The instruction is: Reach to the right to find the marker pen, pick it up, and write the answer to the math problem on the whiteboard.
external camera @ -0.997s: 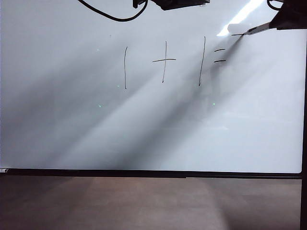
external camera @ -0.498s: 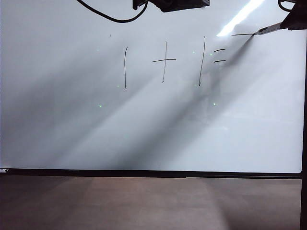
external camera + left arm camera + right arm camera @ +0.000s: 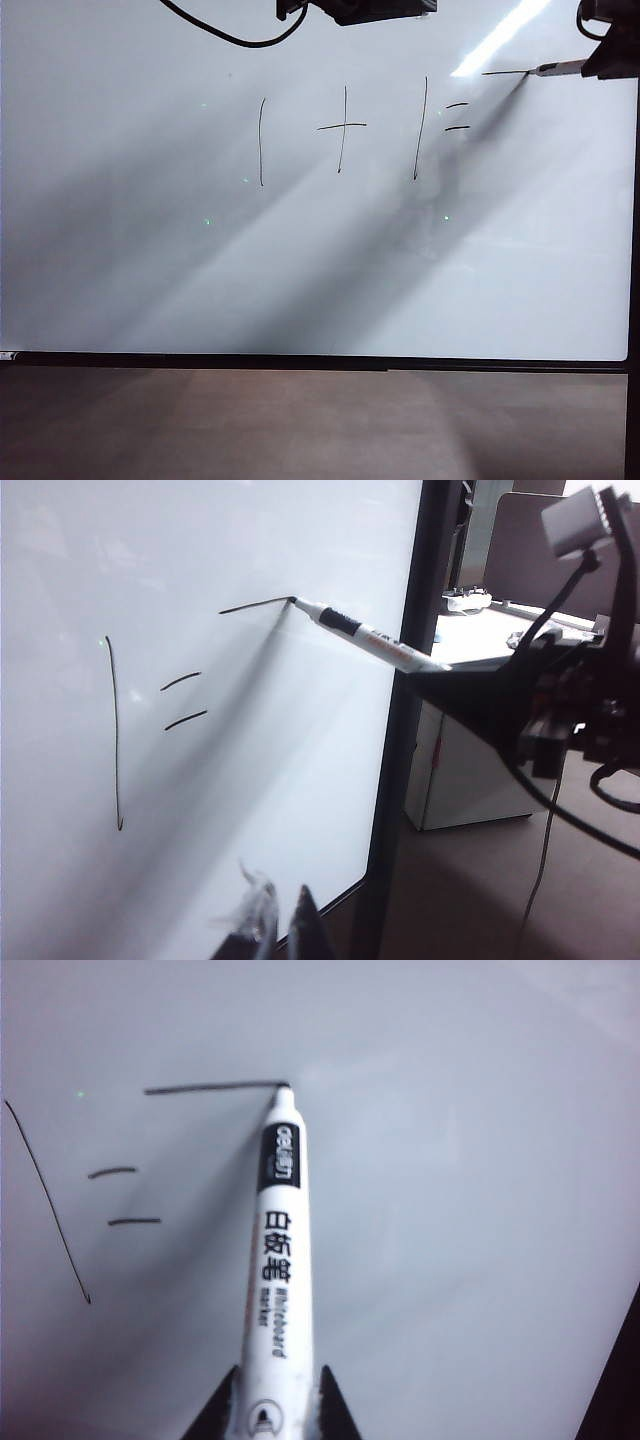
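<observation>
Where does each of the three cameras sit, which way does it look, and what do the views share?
Exterior view: off the arms, facing the whiteboard; the right gripper shows at the upper right edge.
Left wrist view: on the left arm, looking across the board's right edge; the left gripper shows, jaws nearly together.
Right wrist view: on the right arm, looking along the marker pen held in the right gripper.
Shared: all three show the pen tip at the end of a short new stroke.

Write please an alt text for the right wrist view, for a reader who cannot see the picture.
The right gripper holds the marker pen between its fingers, the tip touching the whiteboard at the end of a short, fresh black stroke. Beside that stroke are the equals sign and a slanted digit one of the math problem.
</observation>
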Tool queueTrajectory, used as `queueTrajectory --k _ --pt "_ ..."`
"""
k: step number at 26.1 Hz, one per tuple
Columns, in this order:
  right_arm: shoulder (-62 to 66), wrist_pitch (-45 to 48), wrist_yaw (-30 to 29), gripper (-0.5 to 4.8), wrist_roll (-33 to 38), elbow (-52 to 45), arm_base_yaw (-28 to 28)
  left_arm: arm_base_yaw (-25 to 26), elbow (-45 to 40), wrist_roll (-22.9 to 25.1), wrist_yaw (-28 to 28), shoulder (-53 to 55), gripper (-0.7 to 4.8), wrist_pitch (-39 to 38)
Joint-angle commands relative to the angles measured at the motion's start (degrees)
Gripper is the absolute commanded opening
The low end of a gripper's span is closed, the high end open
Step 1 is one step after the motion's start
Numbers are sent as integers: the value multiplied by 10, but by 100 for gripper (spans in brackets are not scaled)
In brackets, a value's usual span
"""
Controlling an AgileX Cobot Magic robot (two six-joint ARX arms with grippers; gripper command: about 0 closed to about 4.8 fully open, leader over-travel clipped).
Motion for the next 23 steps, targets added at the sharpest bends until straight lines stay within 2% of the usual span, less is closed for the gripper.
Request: queueTrajectory --k 1,20,23 --pt "10 -3 31 -6 4 0 -2 -1 3 -2 2 -3 27 3" --pt "16 4 31 -6 4 -55 1 -1 3 -2 2 -2 27 4" --pt "16 12 17 -6 4 -56 1 -1 3 -2 2 -2 27 4"
